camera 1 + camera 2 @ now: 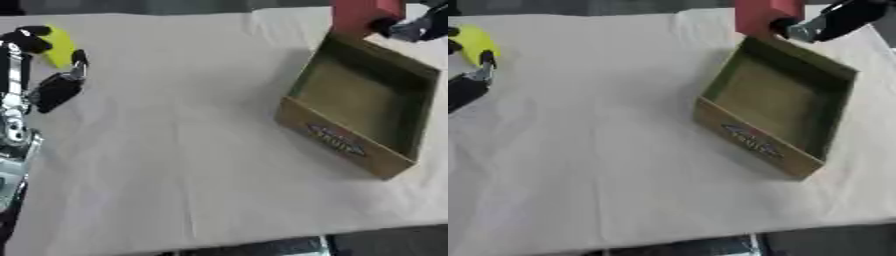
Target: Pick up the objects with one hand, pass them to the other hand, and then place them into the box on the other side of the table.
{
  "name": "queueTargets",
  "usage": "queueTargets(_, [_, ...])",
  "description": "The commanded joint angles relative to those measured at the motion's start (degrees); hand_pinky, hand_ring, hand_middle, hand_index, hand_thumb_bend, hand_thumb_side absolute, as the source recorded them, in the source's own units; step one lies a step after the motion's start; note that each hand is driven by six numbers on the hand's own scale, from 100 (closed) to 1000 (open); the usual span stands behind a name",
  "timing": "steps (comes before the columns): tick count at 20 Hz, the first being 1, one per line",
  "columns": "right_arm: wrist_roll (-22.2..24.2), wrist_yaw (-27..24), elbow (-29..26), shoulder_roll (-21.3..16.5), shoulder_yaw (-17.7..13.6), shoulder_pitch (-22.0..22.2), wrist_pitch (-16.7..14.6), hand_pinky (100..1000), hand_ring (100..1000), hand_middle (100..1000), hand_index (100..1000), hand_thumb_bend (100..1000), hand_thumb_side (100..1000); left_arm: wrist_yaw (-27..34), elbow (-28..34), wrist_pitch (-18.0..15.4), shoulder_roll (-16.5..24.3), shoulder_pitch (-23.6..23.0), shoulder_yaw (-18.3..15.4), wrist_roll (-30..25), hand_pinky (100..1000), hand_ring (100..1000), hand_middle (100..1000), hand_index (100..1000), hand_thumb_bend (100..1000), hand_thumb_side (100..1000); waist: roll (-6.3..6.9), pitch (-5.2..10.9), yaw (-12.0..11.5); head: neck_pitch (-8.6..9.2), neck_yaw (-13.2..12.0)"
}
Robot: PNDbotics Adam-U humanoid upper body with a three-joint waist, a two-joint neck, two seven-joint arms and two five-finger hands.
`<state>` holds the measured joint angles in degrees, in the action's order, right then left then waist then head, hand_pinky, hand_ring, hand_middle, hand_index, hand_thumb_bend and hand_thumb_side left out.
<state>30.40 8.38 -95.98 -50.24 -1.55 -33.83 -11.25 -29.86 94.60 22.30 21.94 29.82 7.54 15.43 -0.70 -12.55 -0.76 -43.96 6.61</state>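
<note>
We see the right hand point(824, 22) at upper right, fingers curled on a red block point(765, 16) held just above the far rim of the box point(343, 141). The box opening lies directly below and toward frame centre from the block, so we judge a short drop finishes it. The left hand point(54, 85) at upper left is open near a yellow object point(59, 46), well apart across the worktop point(175, 165).

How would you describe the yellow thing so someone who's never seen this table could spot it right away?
Start at the cloth-covered table and go to its far left side, away from the cardboard box on the right. There the left hand is open near a yellow object. It is the only bright yellow thing; the only held item, by the right hand, is a red block.
</note>
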Motion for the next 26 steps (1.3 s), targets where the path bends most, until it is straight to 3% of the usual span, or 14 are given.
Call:
queueTargets(1, [0.10, -0.45, 1.21, -3.87, -1.62, 0.25, -0.61, 845, 617, 384, 519, 100, 100, 0.47, 2.06, 0.43, 2.82, 1.19, -1.21, 0.34, 791, 736, 609, 795, 280, 285, 0.71, 1.38, 0.05, -0.16, -0.07])
queueTargets(4, [0.39, 0.04, 2.81, -4.68, -1.62, 1.21, -1.70, 843, 619, 392, 526, 100, 110, 0.77, 3.00, 0.76, 3.85, 1.11, -1.89, 0.72, 791, 736, 609, 795, 282, 285, 0.81, 1.39, -0.05, -0.16, -0.05])
queueTargets(5, [0.62, 0.15, 3.34, -4.85, -1.57, 1.47, -2.09, 843, 621, 397, 530, 100, 115, 0.90, 3.22, 0.89, 4.16, 1.05, -2.11, 0.85, 791, 737, 610, 795, 228, 304, 0.84, 1.39, -0.08, -0.16, -0.04])
queueTargets(6, [0.88, 0.29, 3.91, -4.99, -1.52, 1.69, -2.47, 843, 621, 398, 531, 100, 117, 1.01, 3.39, 1.03, 4.50, 0.99, -2.31, 0.96, 791, 737, 610, 795, 285, 282, 0.86, 1.39, -0.10, -0.16, -0.03])
queueTargets(10, [0.96, 2.98, 6.03, -5.14, -1.31, 2.43, -3.61, 836, 624, 401, 532, 100, 108, 1.24, 3.97, 1.51, 5.80, 0.91, -3.04, 1.29, 791, 739, 613, 797, 289, 280, 0.96, 1.36, -0.21, -0.16, 0.00])
queueTargets(11, [0.97, 3.74, 6.38, -5.00, -1.06, 2.65, -3.97, 835, 624, 403, 532, 100, 145, 1.24, 4.14, 1.61, 6.04, 0.97, -3.24, 1.35, 792, 739, 614, 797, 289, 278, 0.99, 1.34, -0.25, -0.16, 0.01])
queueTargets(26, [1.79, 12.84, 11.01, -0.35, 0.13, 5.30, -5.90, 833, 625, 407, 534, 100, 176, 2.20, 4.72, 2.46, 7.30, -0.01, -4.63, 2.71, 791, 741, 615, 798, 254, 302, 1.57, 1.25, -0.69, -0.16, -0.53])
